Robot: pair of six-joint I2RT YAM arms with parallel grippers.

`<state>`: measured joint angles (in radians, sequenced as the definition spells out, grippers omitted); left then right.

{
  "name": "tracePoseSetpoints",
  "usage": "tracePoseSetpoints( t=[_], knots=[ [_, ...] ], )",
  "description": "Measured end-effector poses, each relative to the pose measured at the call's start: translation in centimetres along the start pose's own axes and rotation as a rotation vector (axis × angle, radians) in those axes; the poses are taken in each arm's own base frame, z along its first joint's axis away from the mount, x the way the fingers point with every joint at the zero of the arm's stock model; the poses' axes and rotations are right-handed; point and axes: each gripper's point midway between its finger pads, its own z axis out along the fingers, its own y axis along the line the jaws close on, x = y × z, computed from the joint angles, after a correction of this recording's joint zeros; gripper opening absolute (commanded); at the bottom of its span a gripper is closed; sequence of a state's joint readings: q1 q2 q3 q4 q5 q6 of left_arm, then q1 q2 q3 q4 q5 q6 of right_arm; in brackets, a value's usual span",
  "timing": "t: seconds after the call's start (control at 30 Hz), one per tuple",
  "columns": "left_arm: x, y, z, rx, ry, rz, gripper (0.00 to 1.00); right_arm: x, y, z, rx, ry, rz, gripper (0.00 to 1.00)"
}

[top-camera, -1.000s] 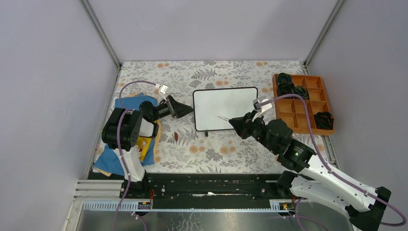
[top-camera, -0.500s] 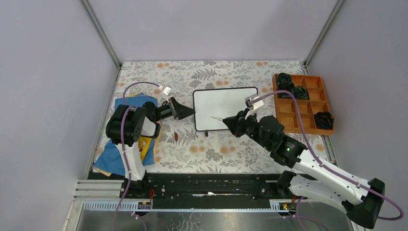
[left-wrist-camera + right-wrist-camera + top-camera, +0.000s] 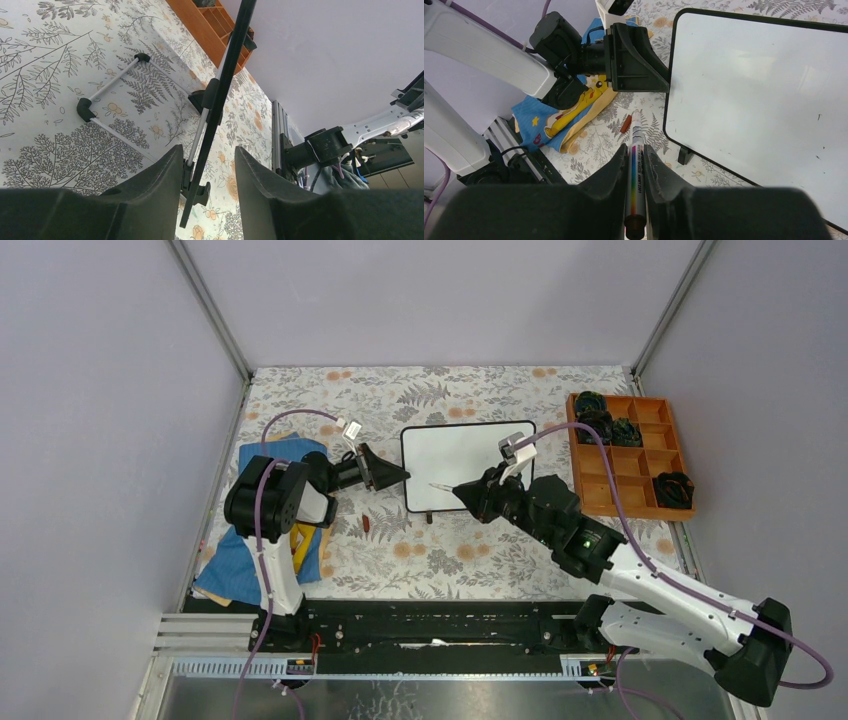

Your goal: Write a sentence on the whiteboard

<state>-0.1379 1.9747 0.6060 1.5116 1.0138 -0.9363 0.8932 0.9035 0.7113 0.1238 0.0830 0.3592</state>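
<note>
White, blank board [image 3: 468, 465] stands central on the worktop [image 3: 450, 560]. Our left end effector [image 3: 402, 476] straddles its 9 o'clock edge, fingers apart, seemingly not touching; we'd clamp squarely first. Right end effector [image 3: 462, 491] grips the pen [image 3: 635, 150].

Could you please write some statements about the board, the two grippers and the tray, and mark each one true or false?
1. A sentence is written on the board. False: it is blank except for a few tiny specks.
2. The right gripper is shut on a marker. True.
3. The left gripper is open, with one jaw on either side of the board's edge. True.
4. The tray stands to the left of the board. False: it stands to its right.
</note>
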Motion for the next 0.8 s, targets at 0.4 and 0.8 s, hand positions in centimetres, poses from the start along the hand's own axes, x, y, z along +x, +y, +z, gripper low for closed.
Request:
tracePoseSetpoints(
  t=[0.4, 0.8],
  knots=[
    [0.4, 0.5, 0.0, -0.009, 0.004, -0.007, 0.38, -0.2, 0.7, 1.0, -0.024, 0.008, 0.014, 0.00],
    [1.2, 1.0, 0.2, -0.014, 0.015, -0.014, 0.28, 0.1, 0.9, 1.2, -0.036, 0.021, 0.020, 0.00]
  ],
)
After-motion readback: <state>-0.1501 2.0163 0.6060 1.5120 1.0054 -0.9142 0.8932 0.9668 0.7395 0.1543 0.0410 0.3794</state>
